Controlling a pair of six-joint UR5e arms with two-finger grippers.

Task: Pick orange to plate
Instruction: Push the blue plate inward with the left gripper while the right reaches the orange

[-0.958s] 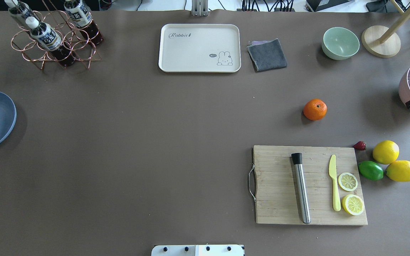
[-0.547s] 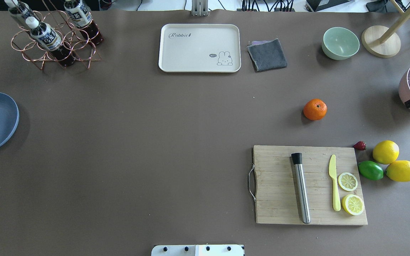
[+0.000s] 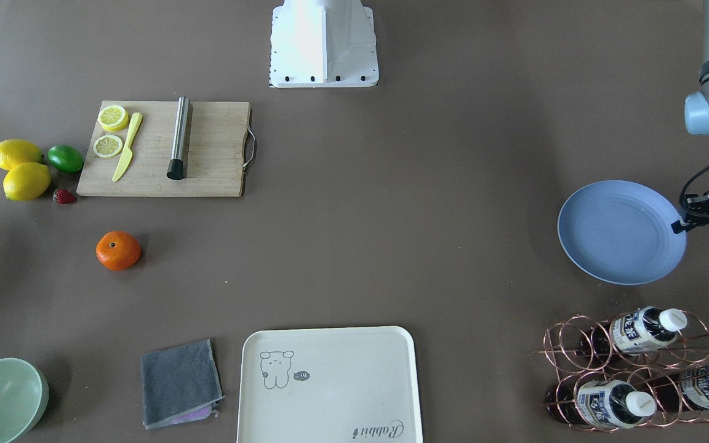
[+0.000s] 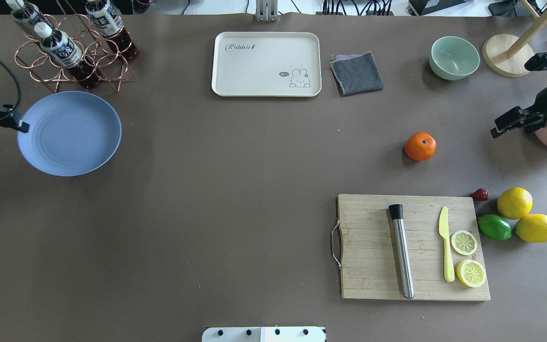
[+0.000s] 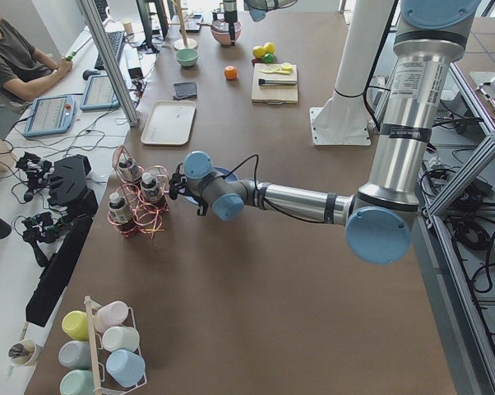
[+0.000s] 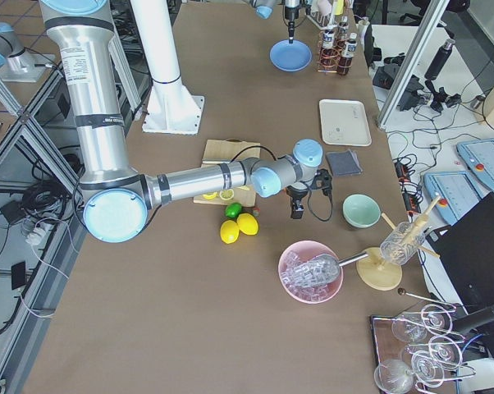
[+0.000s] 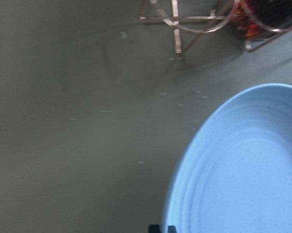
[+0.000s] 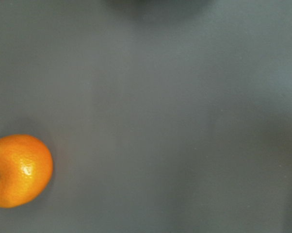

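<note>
Wrist views crop plate [image 7: 243, 170] and orange [image 8: 17, 171]; right pincer [image 4: 496, 132] gap seemingly unreadable.

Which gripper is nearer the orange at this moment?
The right. The right gripper hovers off to the right of the orange in the overhead view, not touching it. The left gripper is at the far opposite end, at the rim of the plate.

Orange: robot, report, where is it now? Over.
Left end effector gripping round pale-blue plate by its rim. Right end effector short of small round bright-orange fruit, open or shut unclear. Fruit alone on brown table, nothing between.
</note>
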